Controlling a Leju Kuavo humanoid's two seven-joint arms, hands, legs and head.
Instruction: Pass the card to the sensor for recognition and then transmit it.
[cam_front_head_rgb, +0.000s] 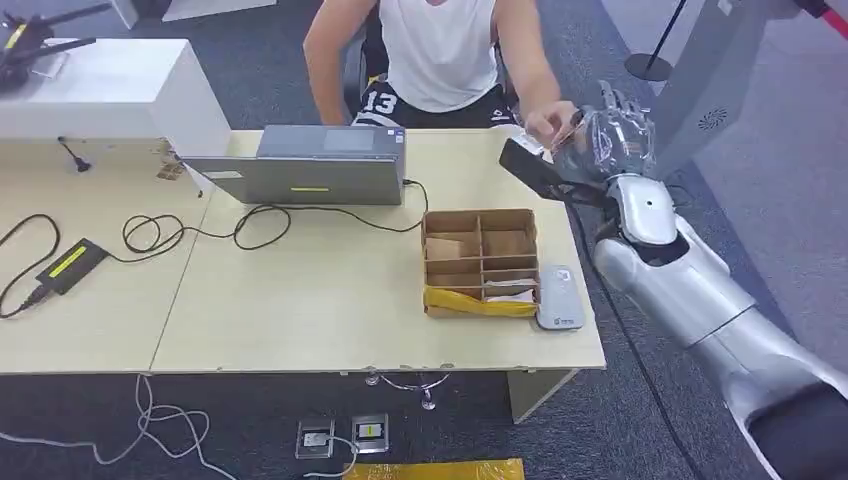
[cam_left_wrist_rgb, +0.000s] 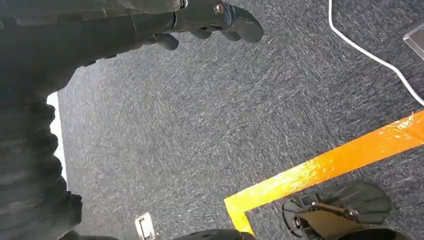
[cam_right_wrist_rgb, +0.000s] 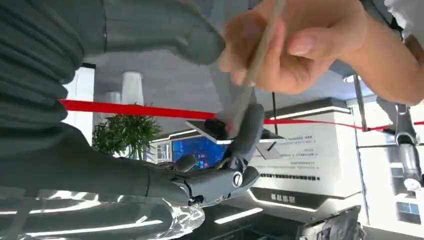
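Head view takes in a long pale table (cam_front_head_rgb: 300, 300) across the middle, with a seated person (cam_front_head_rgb: 440, 50) in a white top at its 12 o'clock edge. On the table, a grey laptop (cam_front_head_rgb: 310, 165) sits toward 11 o'clock, and a brown cardboard divider box (cam_front_head_rgb: 480, 262) lies toward 4 o'clock with a small white device (cam_front_head_rgb: 560, 297) just beside it at its 3 o'clock side. The flat black camera mount on the robot's right wrist is held up at the table's 2 o'clock corner.

Above that corner the right hand (cam_front_head_rgb: 612, 135) is raised and meets the person's hand (cam_front_head_rgb: 548, 122). From the right wrist, the card (cam_right_wrist_rgb: 255, 65) appears edge-on, pinched by the person's fingers (cam_right_wrist_rgb: 305, 45) while the robot's hand is open, its thumb clear of the card.

The left hand (cam_left_wrist_rgb: 215, 20) hangs over dark carpet (cam_left_wrist_rgb: 225, 115), fingers open and holding nothing.
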